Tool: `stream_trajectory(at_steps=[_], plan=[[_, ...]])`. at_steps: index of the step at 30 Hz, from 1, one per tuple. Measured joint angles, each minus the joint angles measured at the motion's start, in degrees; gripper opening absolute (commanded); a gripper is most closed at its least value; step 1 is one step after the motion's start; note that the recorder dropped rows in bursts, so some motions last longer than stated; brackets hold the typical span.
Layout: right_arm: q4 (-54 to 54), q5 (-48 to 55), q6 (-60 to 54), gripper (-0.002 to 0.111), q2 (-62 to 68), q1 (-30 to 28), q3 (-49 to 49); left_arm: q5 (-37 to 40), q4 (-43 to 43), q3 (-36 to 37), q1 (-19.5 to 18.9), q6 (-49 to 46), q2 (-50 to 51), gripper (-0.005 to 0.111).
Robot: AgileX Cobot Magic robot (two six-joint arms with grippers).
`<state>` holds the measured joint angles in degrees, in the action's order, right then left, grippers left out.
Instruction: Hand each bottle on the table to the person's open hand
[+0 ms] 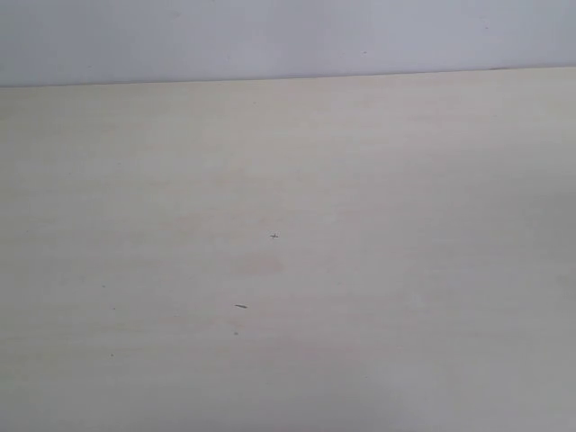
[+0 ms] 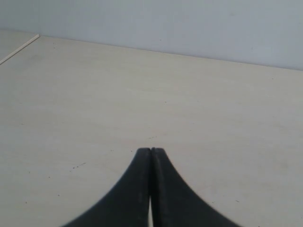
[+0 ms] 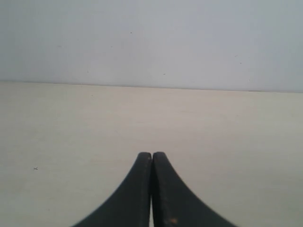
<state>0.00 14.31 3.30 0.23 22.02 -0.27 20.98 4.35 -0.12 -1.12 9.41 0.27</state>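
Note:
The pale cream table (image 1: 288, 270) fills the exterior view, with only a few tiny dark specks on it. No bottle and no person's hand shows in any view. Neither arm appears in the exterior view. In the left wrist view my left gripper (image 2: 151, 149) is shut, its black fingers pressed together with nothing between them, above bare tabletop (image 2: 142, 94). The right wrist view shows my right gripper (image 3: 152, 153) shut the same way, holding nothing, over the table (image 3: 142, 123).
A pale grey-blue wall (image 1: 288, 36) rises behind the table's far edge. The table's side edge (image 2: 19, 49) runs across a corner of the left wrist view. A small dark mark (image 1: 274, 237) lies near the table's middle.

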Motion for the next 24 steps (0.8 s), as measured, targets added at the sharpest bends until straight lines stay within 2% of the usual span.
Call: stream_trajectory(at_steps=[14,24], plan=[[0.0,0.0,0.0,0.0,0.0,0.0,0.0,0.0,0.0,0.0,0.0,0.0,0.0,0.0],[0.0,0.0,0.0,0.0,0.0,-13.2,0.0,0.0,0.0,0.0,0.0,0.0,0.0,0.0]])
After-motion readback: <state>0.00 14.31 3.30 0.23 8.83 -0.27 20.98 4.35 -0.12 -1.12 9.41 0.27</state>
